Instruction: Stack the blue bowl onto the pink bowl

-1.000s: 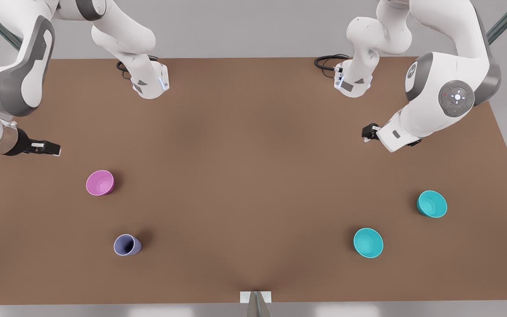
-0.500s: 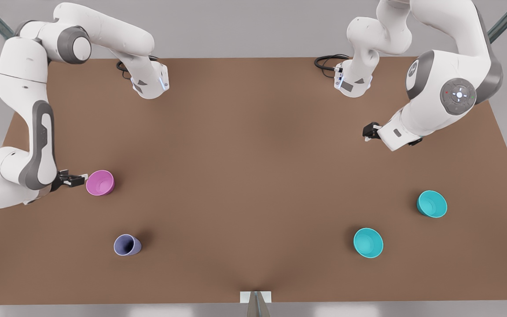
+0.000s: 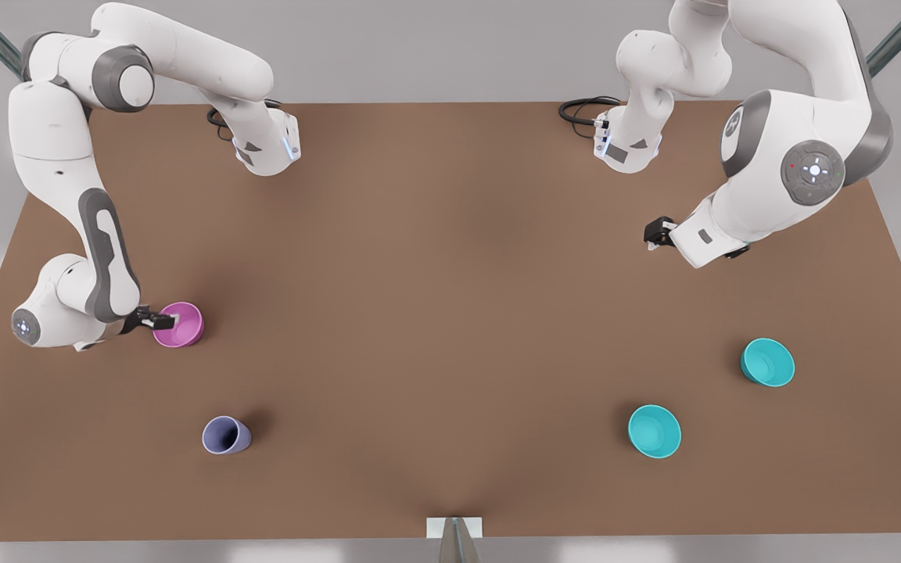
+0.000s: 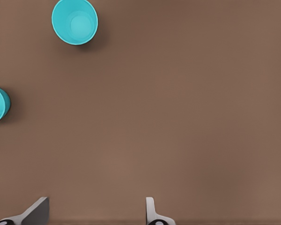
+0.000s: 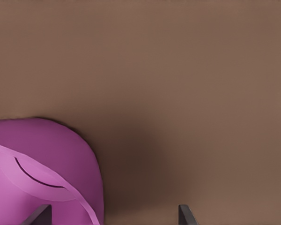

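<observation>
Front view: the right gripper (image 3: pixel 169 319), fingers apart, straddles the pink bowl's (image 3: pixel 181 324) left rim. The left gripper (image 3: pixel 651 234), fingers apart, waits far right above the table (image 3: pixel 450 297). The blue bowl (image 3: pixel 655 431) sits near right.

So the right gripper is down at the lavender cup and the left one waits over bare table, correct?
Not quite: the right gripper is at the pink bowl's rim, not the lavender cup, as the front view shows. The left gripper does wait over bare table.
</observation>
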